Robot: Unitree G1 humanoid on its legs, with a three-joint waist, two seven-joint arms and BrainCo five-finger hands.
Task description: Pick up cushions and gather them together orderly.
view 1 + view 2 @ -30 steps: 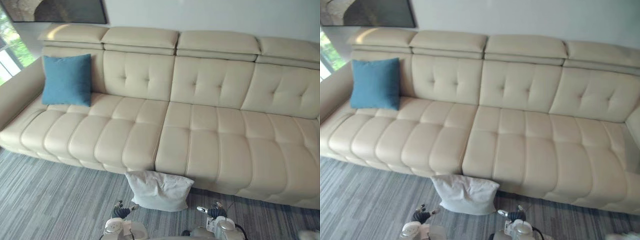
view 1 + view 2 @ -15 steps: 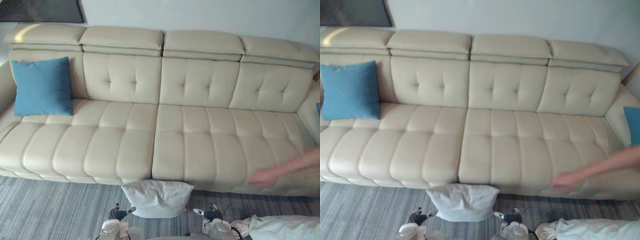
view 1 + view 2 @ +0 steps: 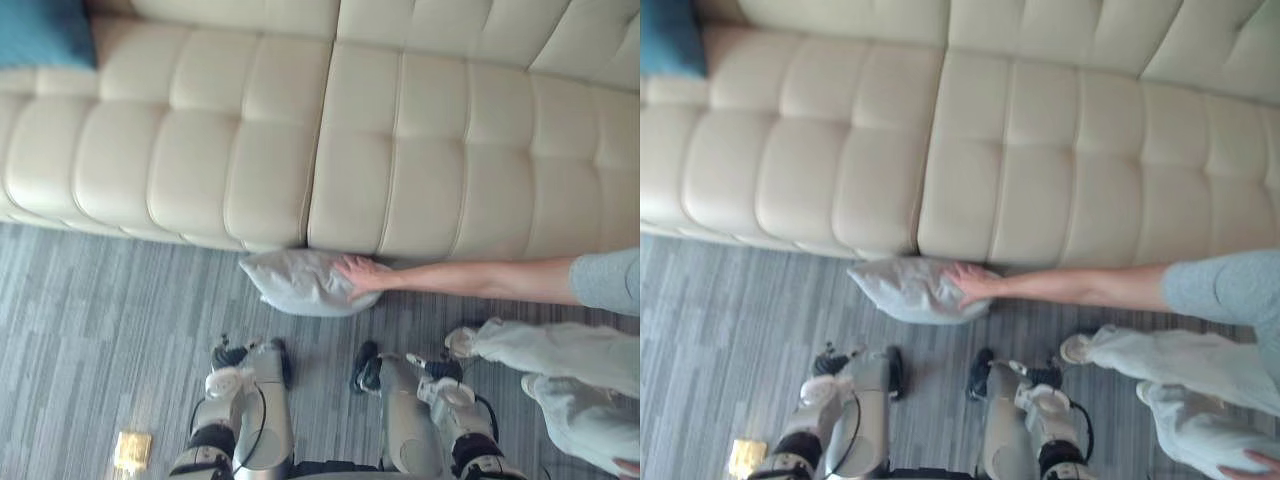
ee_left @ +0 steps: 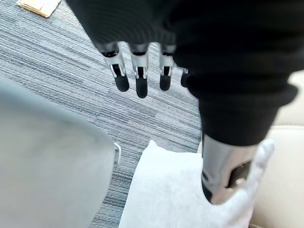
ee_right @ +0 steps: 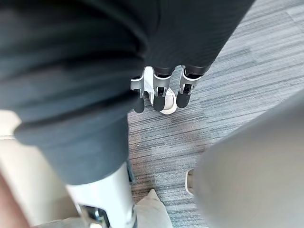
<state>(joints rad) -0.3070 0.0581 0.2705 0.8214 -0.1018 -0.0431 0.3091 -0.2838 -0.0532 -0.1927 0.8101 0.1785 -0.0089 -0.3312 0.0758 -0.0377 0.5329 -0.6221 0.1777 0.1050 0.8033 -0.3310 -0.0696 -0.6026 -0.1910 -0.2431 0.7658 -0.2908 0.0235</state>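
Observation:
A white cushion (image 3: 295,283) lies on the grey carpet against the foot of the cream sofa (image 3: 400,150). A person's hand (image 3: 360,275) rests on its right end, the arm reaching in from the right. Only a corner of a blue cushion (image 3: 45,30) is visible, on the sofa seat at the far left. My left hand (image 4: 141,71) hangs open above the carpet, fingers straight, with the white cushion (image 4: 175,194) on the floor beyond it. My right hand (image 5: 160,90) also hangs open and holds nothing.
The person's legs in light trousers (image 3: 540,350) and a pale shoe (image 3: 458,342) are on the carpet at the right, close to my right side. A small yellowish flat thing (image 3: 130,450) lies on the carpet at the lower left.
The camera has tipped down toward the floor. The person's arm has reached further in from the right, and its hand now lies on the white cushion. My hands hang as before.

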